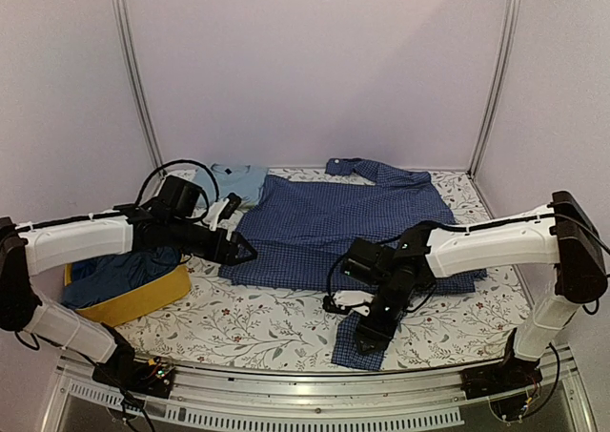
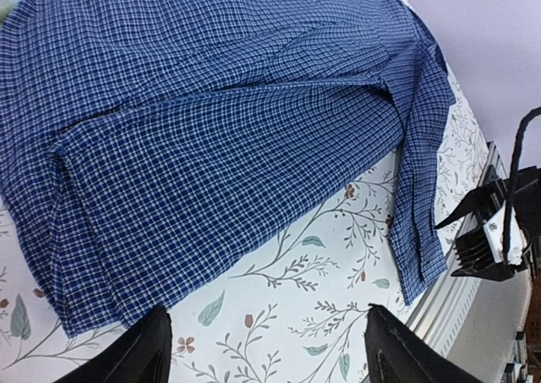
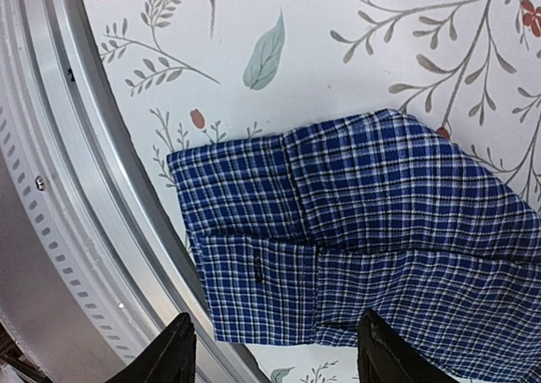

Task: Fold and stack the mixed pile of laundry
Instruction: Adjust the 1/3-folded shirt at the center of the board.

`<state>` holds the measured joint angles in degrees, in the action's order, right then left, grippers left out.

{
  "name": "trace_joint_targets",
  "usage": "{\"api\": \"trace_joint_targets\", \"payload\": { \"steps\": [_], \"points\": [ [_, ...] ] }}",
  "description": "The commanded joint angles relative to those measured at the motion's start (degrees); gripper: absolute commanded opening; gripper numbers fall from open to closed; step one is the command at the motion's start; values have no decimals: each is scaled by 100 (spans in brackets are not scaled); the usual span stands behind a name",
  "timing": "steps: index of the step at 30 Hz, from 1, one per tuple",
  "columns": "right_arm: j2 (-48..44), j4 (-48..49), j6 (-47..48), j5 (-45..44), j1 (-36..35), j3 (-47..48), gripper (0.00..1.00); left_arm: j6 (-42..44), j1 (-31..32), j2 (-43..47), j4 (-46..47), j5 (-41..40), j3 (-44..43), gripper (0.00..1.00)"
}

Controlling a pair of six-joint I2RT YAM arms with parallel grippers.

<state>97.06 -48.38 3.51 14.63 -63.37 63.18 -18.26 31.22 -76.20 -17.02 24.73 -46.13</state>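
Two pincers, both mine, both spread wide with nothing in them.

1. Left pincer [image 1: 242,251]: fingers [image 2: 150,349] far apart, hanging over the floral table cover [image 1: 257,322] just off the near left edge of the checked shirt [image 1: 324,227].
2. Right pincer [image 1: 370,329]: gaping above the sleeve cuff [image 3: 338,248], not touching it as far as I can tell.
3. Checked shirt: spread flat across the middle of the table. One sleeve trails toward the near rail, its cuff lying beside the metal edge.
4. Light blue T-shirt [image 1: 238,179]: far left, partly under the shirt's edge.
5. Dark blue clothes [image 1: 114,272]: heaped in the yellow basket [image 1: 143,303], near left.
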Motion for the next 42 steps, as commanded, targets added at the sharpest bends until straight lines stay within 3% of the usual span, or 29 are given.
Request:
{"api": "trace_joint_targets", "payload": {
  "steps": [1,8,11,16,22,26,29,35,42],
  "points": [
    [290,-18,65,-566,-311,19,64,40,-14,174,16,-174,58,78],
    [749,276,-129,-1671,-392,-182,57,10,-20,102,78,-216,36,78],
    [937,402,-181,-1792,-395,-203,43,9,-27,118,54,-292,25,78],
    [953,222,-195,-1672,-395,112,1,11,-45,179,-7,-503,-34,79],
    [141,-359,-323,-1905,330,1466,0,18,-80,261,-7,-595,-122,83],
    [-39,-660,-106,-2197,1101,2552,0,-5,-114,261,82,-740,-205,92],
    [-36,-546,260,-2361,1657,2851,0,-11,-147,173,76,-815,-331,98],
    [206,-75,766,-2496,2685,3395,0,-51,-174,-2,154,-915,-503,100],
    [1018,542,1259,-2558,3339,4488,0,-80,-177,-217,175,-999,-620,100]
  ]
}}
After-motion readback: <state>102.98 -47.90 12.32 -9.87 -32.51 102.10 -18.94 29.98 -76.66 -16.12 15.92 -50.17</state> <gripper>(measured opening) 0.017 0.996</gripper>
